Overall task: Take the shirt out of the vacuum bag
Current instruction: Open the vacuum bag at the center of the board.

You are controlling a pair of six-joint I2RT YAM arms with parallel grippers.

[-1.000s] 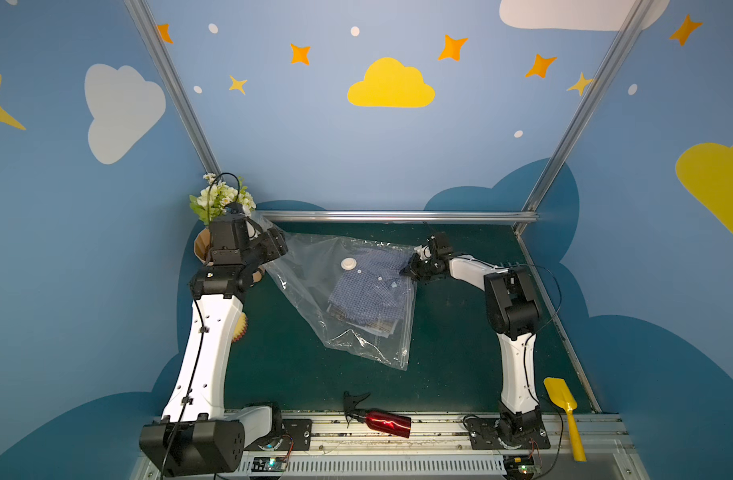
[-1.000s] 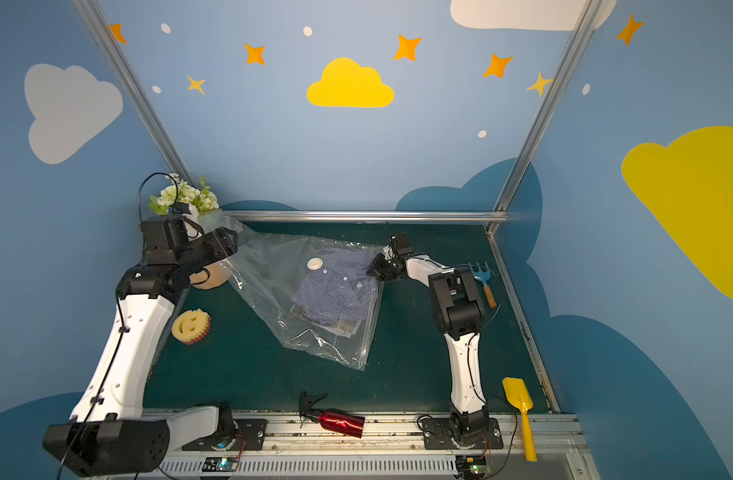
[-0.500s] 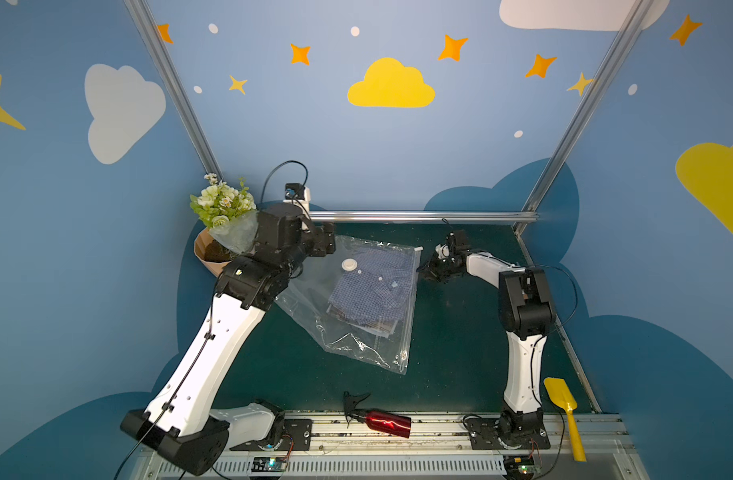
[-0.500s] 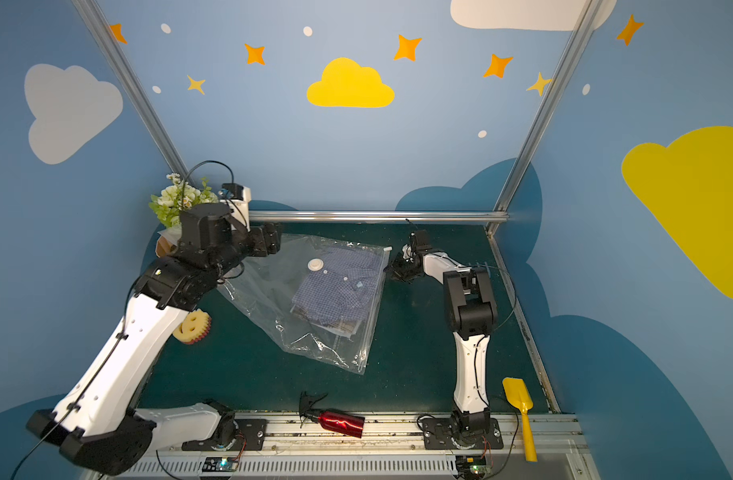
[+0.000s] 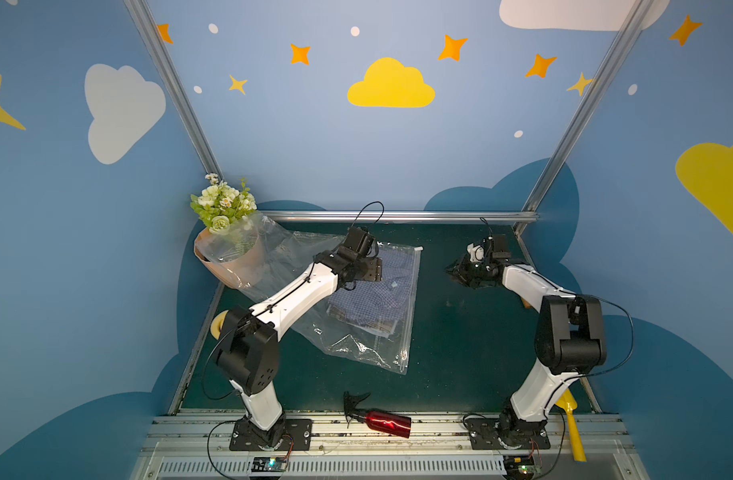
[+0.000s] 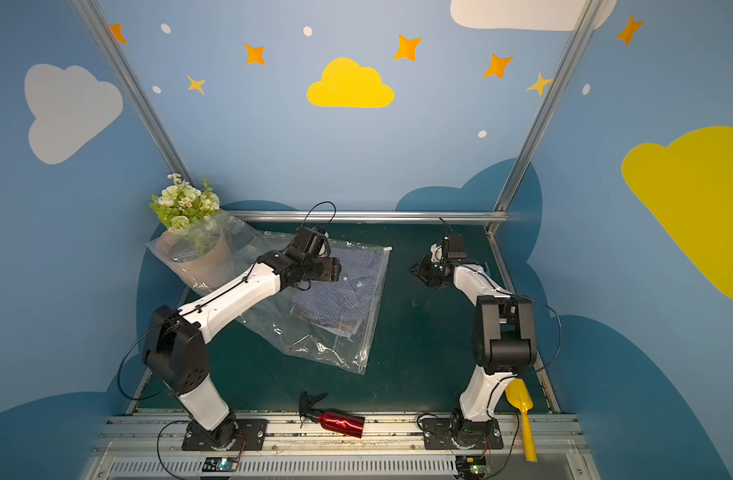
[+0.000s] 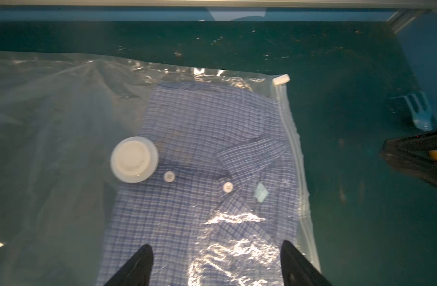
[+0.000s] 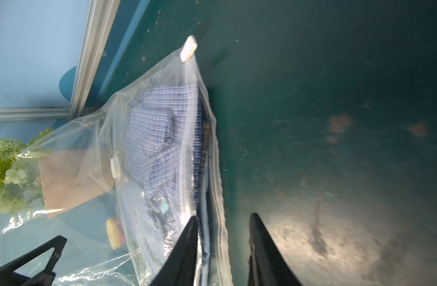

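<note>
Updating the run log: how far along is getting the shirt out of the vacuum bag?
Done: slider sits at the zip's far end, and the zip edge looks parted. In hand: nothing; left gripper hovers open over the bagged shirt, right gripper open, apart from the vacuum bag. Left: grip the shirt and pull it out.

Clear, glossy vacuum bag (image 5: 356,349) with a white valve (image 7: 134,159) and white slider (image 7: 281,79); inside, a shirt (image 5: 369,303) in blue-and-white check; dark green table (image 5: 460,353); at six o'clock, a red spray bottle (image 5: 387,423) with black trigger (image 5: 353,402); at four o'clock, a yellow scoop (image 6: 520,401); at ten o'clock, white-and-green flowers (image 5: 223,205) in tan paper (image 5: 215,266); blue walls (image 5: 294,158), yellow clouds (image 5: 391,85).
</note>
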